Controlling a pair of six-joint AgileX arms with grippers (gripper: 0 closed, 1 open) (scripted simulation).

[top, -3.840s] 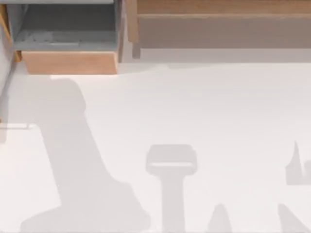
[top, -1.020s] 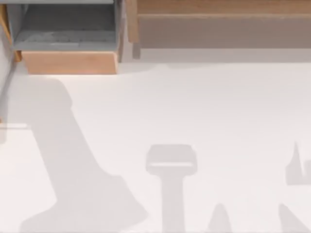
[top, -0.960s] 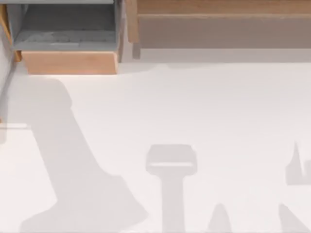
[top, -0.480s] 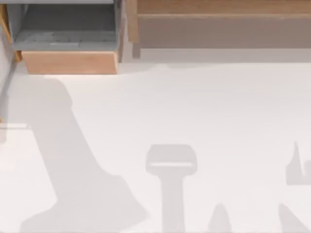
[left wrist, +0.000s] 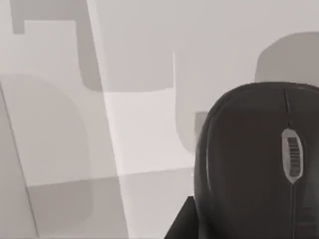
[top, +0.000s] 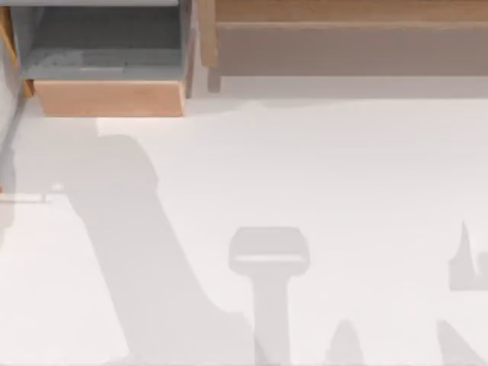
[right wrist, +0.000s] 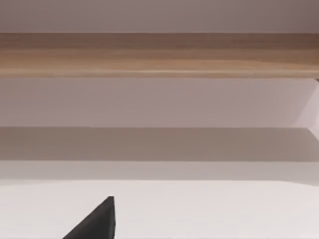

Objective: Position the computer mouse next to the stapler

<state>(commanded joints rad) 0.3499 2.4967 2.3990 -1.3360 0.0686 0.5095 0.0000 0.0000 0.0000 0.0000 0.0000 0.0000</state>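
The computer mouse [left wrist: 249,164] is black with a grey scroll wheel and sits very close in the left wrist view. It hangs above the white table [top: 343,168] and casts a soft shadow on it. My left gripper [left wrist: 251,231] is shut on the mouse, with one dark finger [left wrist: 179,226] against its side. A dark tip of my right gripper [right wrist: 97,223] shows low in the right wrist view, over bare table and facing a wooden ledge. The stapler is out of view.
An open wooden drawer box [top: 107,95] with a grey inside stands at the back left. A long wooden shelf [top: 343,15] runs along the back edge. Arm shadows fall across the left and front of the table.
In the top view the broad arm shadow on the left has swung to the right, toward the table's middle. The other shadows have stayed still.
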